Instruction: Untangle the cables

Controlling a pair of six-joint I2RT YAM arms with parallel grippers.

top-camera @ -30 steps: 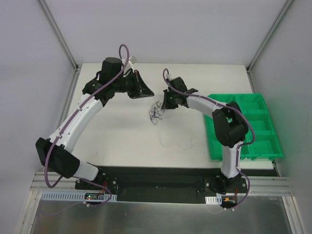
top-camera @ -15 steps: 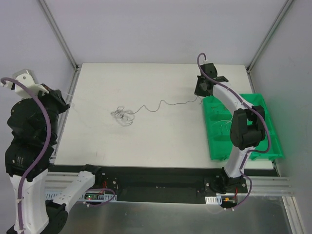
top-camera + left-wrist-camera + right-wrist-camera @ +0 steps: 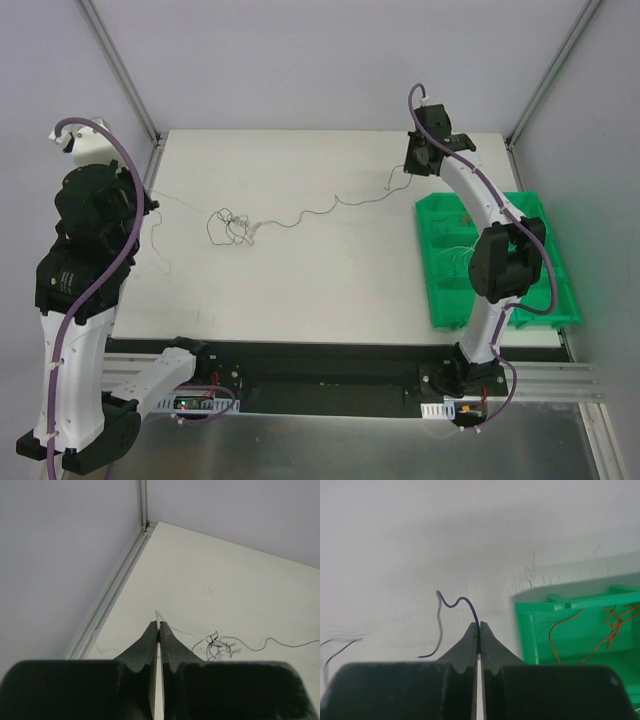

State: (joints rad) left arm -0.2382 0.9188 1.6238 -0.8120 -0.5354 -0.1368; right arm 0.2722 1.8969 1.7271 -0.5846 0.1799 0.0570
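The cables form a small loopy knot (image 3: 232, 228) left of the table's middle, also seen in the left wrist view (image 3: 218, 645). A dark strand (image 3: 330, 208) runs from the knot to my right gripper (image 3: 409, 171) at the far right. That gripper (image 3: 479, 625) is shut on the strand's dark end (image 3: 454, 602). A whitish strand (image 3: 180, 205) runs from the knot to my left gripper (image 3: 146, 205), raised at the table's left edge. The left gripper (image 3: 159, 624) is shut on this whitish wire.
A green compartment bin (image 3: 432, 300) stands at the right edge and holds orange wires (image 3: 610, 625) and whitish wires (image 3: 460, 255). Metal frame posts (image 3: 142, 505) rise at the far corners, and a rail runs along the table's left edge.
The knot has slid left and a little farther back. The left arm has shifted with its wire, and the right gripper has moved slightly back, keeping the dark strand stretched.
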